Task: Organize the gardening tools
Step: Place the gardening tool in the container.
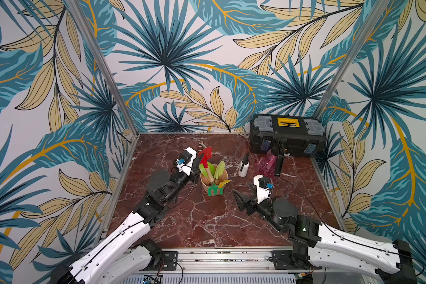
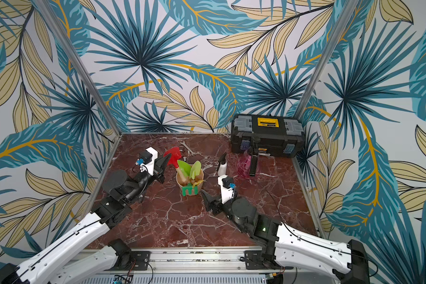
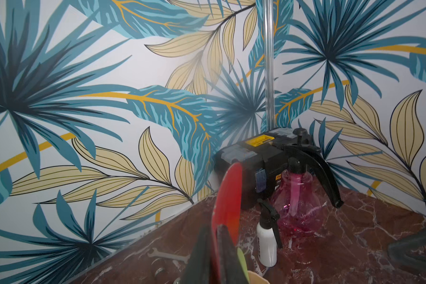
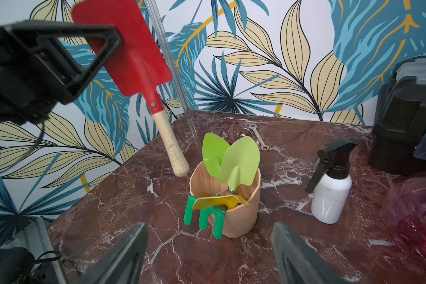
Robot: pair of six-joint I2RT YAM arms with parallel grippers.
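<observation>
left gripper (image 1: pixel 199 159) clamps red shovel (image 1: pixel 205 155) — yellow label (image 1: pixel 288 122) on black toolbox (image 1: pixel 298 140) unreadable.

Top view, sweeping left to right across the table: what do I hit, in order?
left tool shut on the red spade → pot holding the other tools → white spray bottle → pink spray bottle → toolbox. The right tool is skipped: it lines up with the white spray bottle.

We see a black-and-yellow toolbox (image 1: pixel 288 137), lid closed, in the far right corner of the red marble tabletop (image 1: pixel 207 221). A silver wrench (image 2: pixel 188 148) lies flat near the back edge, with small metal fittings (image 4: pixel 242 134) just beside it. Leaf-patterned walls (image 1: pixel 167 61) enclose everything.
</observation>
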